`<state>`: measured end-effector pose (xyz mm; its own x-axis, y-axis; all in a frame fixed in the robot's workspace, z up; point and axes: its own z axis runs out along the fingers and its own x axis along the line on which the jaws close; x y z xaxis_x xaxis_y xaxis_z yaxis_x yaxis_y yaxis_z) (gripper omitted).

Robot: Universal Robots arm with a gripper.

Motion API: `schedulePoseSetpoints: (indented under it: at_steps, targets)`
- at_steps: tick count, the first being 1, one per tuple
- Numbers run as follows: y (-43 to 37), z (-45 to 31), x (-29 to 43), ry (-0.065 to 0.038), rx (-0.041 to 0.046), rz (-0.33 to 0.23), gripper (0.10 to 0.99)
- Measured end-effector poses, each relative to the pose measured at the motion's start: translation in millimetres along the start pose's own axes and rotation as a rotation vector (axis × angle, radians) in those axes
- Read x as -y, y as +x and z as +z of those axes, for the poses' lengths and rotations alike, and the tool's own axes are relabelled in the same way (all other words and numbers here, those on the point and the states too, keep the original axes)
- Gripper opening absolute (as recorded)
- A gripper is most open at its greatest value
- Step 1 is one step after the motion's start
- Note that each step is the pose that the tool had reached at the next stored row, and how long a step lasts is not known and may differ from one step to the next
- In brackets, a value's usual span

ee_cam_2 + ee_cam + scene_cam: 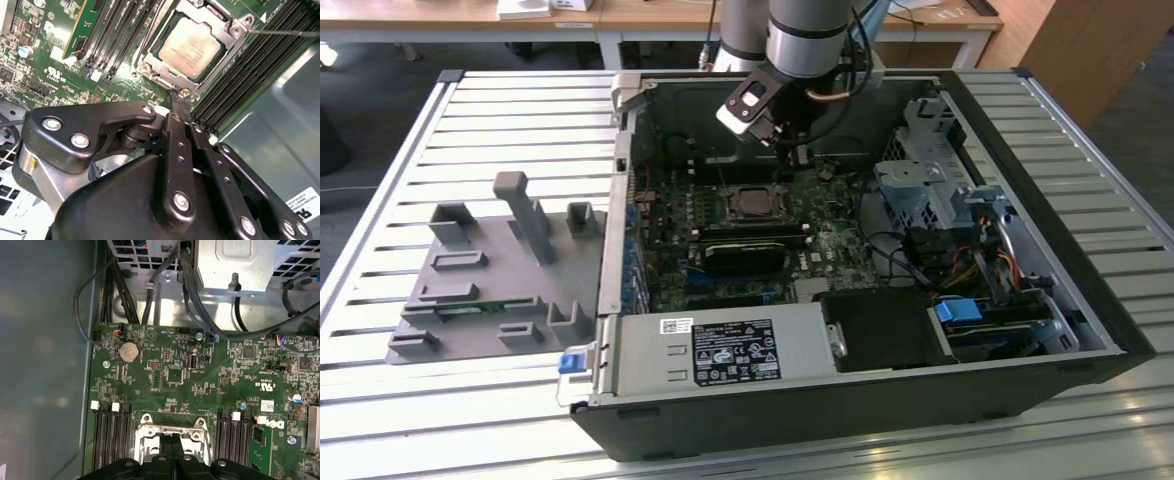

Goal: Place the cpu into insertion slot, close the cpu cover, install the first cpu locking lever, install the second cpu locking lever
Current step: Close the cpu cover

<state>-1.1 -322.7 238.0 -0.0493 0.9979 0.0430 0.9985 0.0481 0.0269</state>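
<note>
Low over the green circuit board (55,75), the gripper (180,97) is seen clenched with nothing held, its tip at the edge of the cpu cover (160,79). The cover lies lowered over the cpu (192,45), which is seated in the insertion slot (728,205). A lever step is judged in hand: the thin lever (285,33) should be pressed steadily and guided squarely under its catch.

I'm looking over a bench (400,420) of pale metal slats that fills most of the exterior view. Beyond its far edge stand wooden desks (654,15) on white legs (607,50), and one desk has white boxes (520,8) on it. A wooden panel (1087,50) rises past the bench's far corner at the exterior view's right. The floor (380,80) is dark grey. Soft, even light glints off the slats.
</note>
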Motion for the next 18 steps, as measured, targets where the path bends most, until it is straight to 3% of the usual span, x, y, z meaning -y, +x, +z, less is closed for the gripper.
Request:
schedulePoseSetpoints:
  at_steps: [18]
  targets:
    - [1.1, -0.1, 20.9, 0.000, -0.0001, 0.000, 0.106]
